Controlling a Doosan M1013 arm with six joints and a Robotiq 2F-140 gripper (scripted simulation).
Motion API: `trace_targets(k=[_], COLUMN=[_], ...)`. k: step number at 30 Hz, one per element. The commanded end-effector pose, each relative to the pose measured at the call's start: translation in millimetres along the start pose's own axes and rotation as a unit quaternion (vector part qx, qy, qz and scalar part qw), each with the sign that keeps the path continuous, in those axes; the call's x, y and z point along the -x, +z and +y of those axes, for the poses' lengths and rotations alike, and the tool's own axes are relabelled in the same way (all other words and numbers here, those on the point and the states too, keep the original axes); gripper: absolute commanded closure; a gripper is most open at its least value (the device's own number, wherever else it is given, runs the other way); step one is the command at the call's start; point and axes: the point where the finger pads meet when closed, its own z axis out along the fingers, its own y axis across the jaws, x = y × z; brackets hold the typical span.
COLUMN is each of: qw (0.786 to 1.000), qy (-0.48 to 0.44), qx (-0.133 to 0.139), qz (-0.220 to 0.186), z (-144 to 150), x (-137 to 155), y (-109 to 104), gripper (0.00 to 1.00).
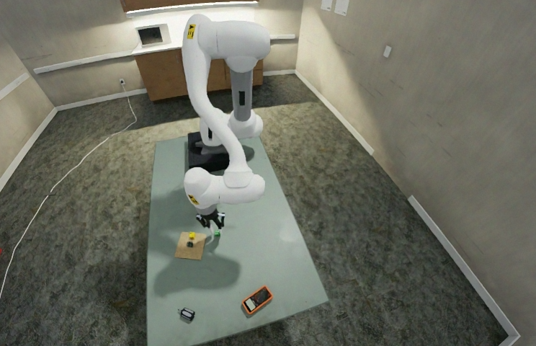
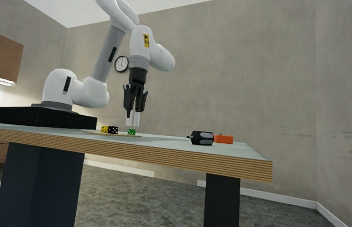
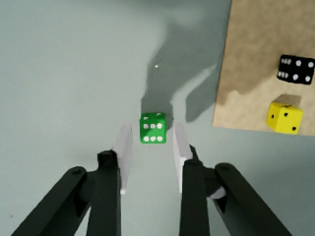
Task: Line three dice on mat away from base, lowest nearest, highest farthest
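Grey-green table top (image 1: 252,252): yellow die (image 3: 285,118), black die (image 3: 297,70) on tan square mat (image 3: 252,46); small green die (image 3: 154,128) left, off-mat, ungrasped; black two-finger gripper (image 3: 150,149) part-open, empty, above.
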Motion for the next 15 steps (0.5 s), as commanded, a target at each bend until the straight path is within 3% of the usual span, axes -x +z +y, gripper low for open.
trace_targets(k=[1, 15], qw=[1.0, 1.0], qy=[0.0, 0.0], qx=[0.0, 0.0], qz=[0.001, 0.001], z=[-0.1, -0.2], x=[-0.5, -0.5], y=[0.5, 4.1], gripper=[0.68, 0.68])
